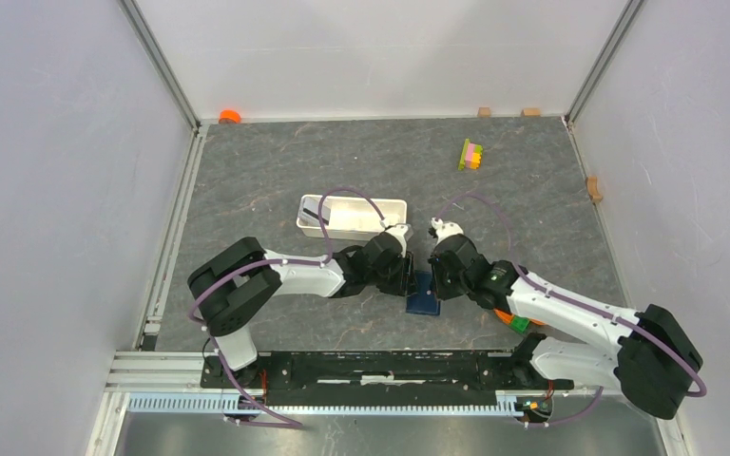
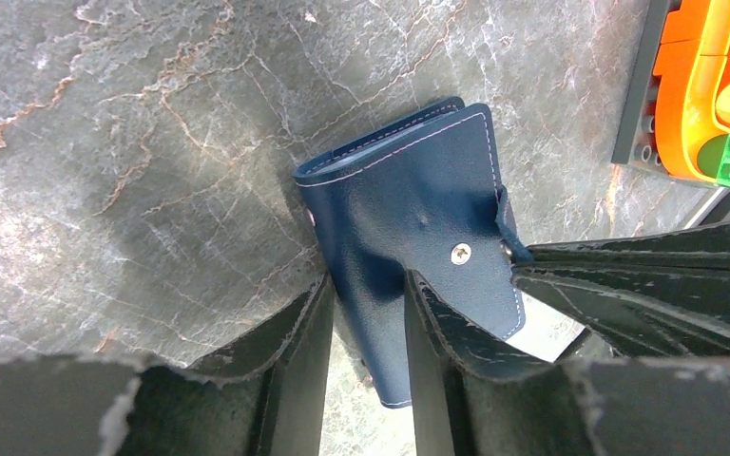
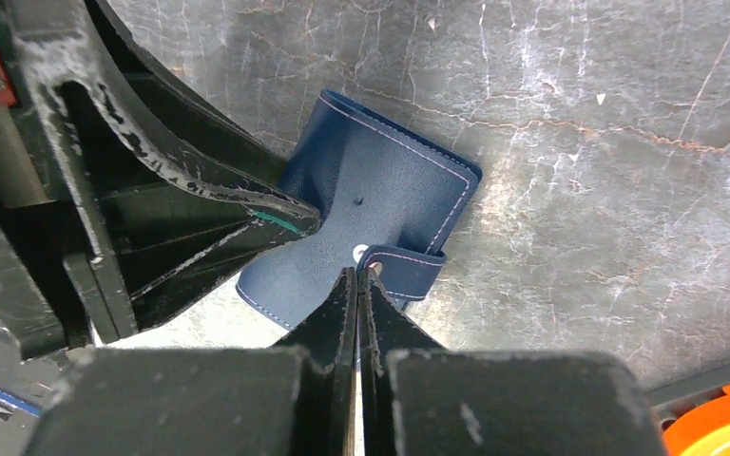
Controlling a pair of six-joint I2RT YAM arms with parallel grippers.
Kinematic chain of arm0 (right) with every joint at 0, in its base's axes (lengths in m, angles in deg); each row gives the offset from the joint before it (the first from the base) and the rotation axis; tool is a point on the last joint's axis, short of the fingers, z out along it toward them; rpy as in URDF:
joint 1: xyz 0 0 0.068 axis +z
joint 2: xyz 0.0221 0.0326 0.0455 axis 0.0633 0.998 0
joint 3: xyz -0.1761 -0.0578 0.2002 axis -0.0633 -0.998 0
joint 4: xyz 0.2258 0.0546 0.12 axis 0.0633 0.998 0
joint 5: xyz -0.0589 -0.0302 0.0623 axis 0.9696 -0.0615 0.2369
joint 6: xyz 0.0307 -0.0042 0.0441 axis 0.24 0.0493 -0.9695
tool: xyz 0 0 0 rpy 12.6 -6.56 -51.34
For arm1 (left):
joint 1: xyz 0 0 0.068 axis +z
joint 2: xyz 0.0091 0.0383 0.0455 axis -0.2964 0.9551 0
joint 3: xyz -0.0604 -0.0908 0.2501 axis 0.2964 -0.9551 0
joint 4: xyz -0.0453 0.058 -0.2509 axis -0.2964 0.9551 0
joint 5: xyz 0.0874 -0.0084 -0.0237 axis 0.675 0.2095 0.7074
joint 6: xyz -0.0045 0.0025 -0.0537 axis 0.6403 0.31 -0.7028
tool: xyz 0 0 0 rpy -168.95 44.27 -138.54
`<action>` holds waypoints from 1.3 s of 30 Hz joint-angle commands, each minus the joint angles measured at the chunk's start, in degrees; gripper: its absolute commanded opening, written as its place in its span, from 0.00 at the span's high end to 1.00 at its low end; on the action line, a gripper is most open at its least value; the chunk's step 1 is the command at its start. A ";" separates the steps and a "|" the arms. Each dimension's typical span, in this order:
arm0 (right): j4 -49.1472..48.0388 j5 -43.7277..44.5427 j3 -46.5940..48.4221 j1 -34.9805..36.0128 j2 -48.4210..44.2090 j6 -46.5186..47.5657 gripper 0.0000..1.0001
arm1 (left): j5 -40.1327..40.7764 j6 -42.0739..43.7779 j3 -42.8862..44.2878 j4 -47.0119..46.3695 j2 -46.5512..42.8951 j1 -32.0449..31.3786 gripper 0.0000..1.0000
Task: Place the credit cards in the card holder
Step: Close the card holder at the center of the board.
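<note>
Left gripper (image 2: 366, 328) stands narrowly parted, its fingers straddling one long edge of the card holder (image 2: 409, 218), which lies shut and flat on the grey table (image 2: 105, 142) directly beneath both tools. Right gripper (image 3: 358, 285) is closed tight, tips at the snap strap (image 3: 411, 269); whether it nips the strap I cannot tell. The card holder's long axis runs away from the left fingers, strap edge towards the right ones. Just beyond the left tool sits a white tray (image 1: 328, 231), contents unclear; an orange-and-green toy block (image 2: 703, 95) lies under the right arm, a coloured block stack (image 1: 471, 154) well beyond
</note>
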 commanded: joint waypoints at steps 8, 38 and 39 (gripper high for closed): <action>-5.97 -1.92 -2.32 0.26 3.01 1.29 1.00 | 2.71 1.91 -0.55 5.92 3.35 -0.49 0.60; -8.24 -6.01 -3.48 0.26 6.39 0.96 1.00 | 2.10 1.75 -0.55 5.48 3.68 -0.48 0.62; -8.08 -6.08 -3.40 0.26 6.44 1.03 1.00 | 2.00 1.75 -0.55 5.40 3.77 -0.47 0.62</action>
